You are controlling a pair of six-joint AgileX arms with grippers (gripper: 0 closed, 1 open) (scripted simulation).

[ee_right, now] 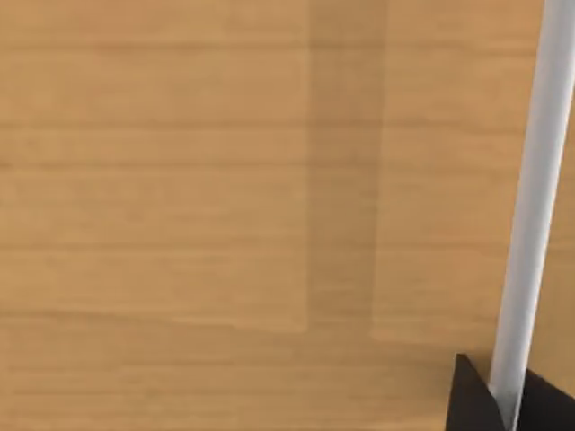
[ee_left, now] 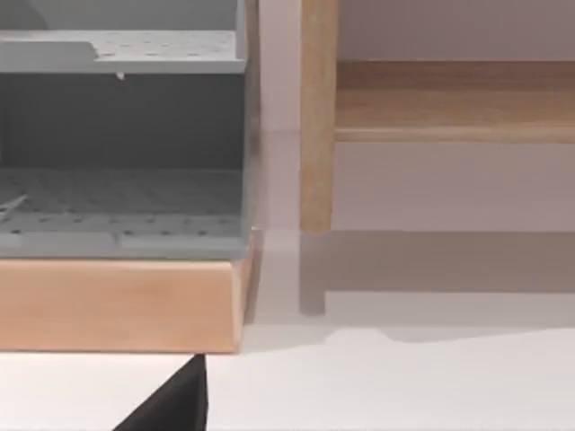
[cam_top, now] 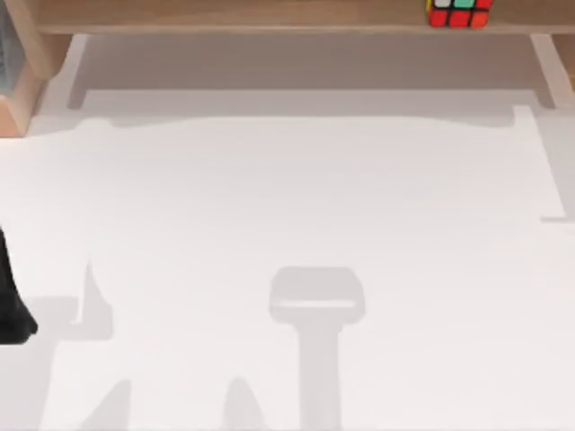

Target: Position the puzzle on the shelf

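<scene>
Cut off by the frame edge, puzzle (cam_top: 459, 13) sits on shelf (cam_top: 225, 15).

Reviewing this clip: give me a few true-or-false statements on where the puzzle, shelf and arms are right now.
1. The puzzle sits on the shelf. True.
2. The puzzle lies toward the shelf's left end. False: it is toward the right end in the top view.
3. A gripper is clamped on the puzzle. False: nothing touches it in the top view.
4. The left arm is at the table's left edge. True.
5. A grey rack on a wooden base stands beside the shelf's side support. True.
</scene>
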